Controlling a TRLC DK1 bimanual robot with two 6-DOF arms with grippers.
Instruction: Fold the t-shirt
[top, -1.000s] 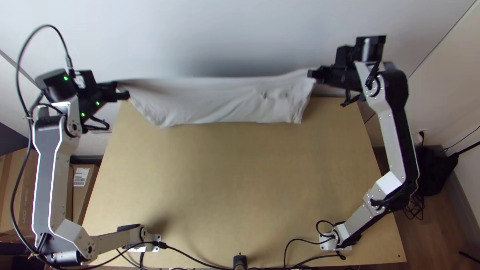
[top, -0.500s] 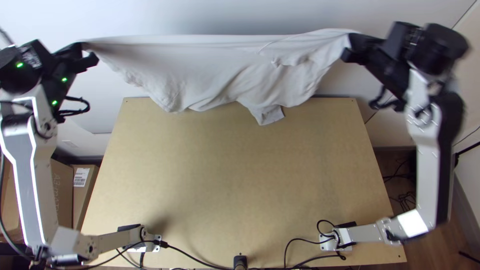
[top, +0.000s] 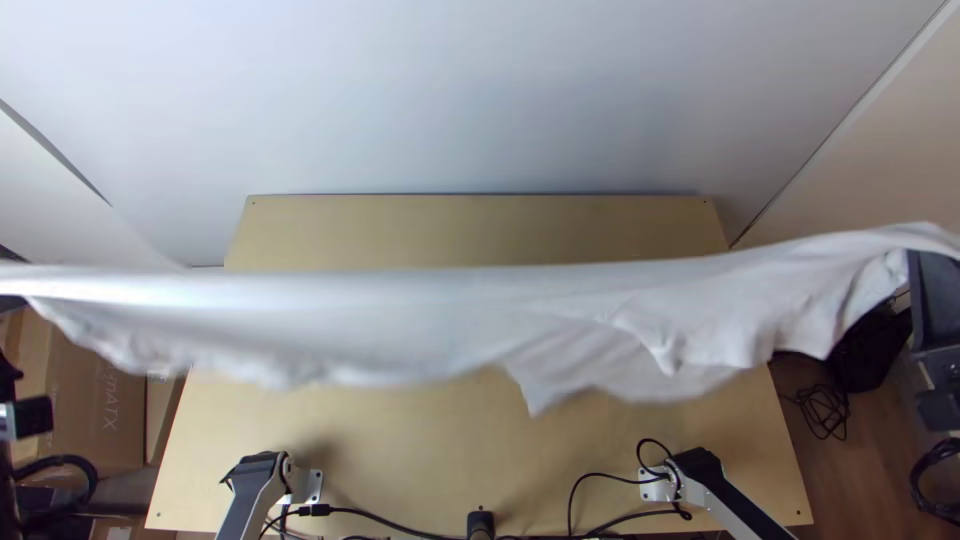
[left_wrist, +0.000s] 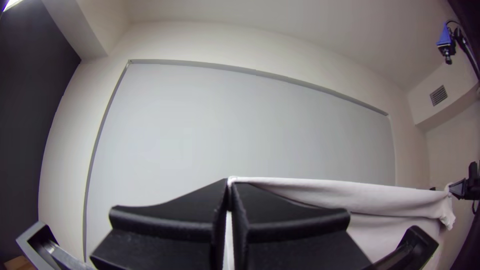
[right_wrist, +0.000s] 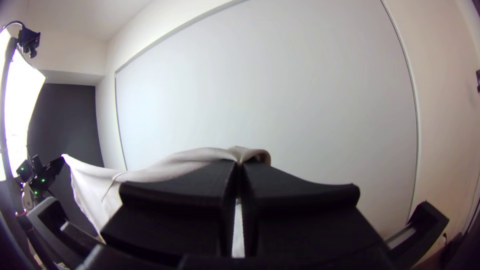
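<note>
Both wrist views, fingers (left_wrist: 170, 215) pinching t-shirt (top: 420, 310)

Robot lab or workshop, apparently | arm bases (top: 312, 487) on wooden table (top: 430, 440) | cables (top: 380, 515) | cardboard boxes (top: 95, 385)

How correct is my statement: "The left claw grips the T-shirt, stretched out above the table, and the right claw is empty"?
One part is wrong: the right claw is not empty. The right wrist view shows it shut on the T-shirt. The rest is correct: the left claw grips it too, stretched out above the table.
</note>
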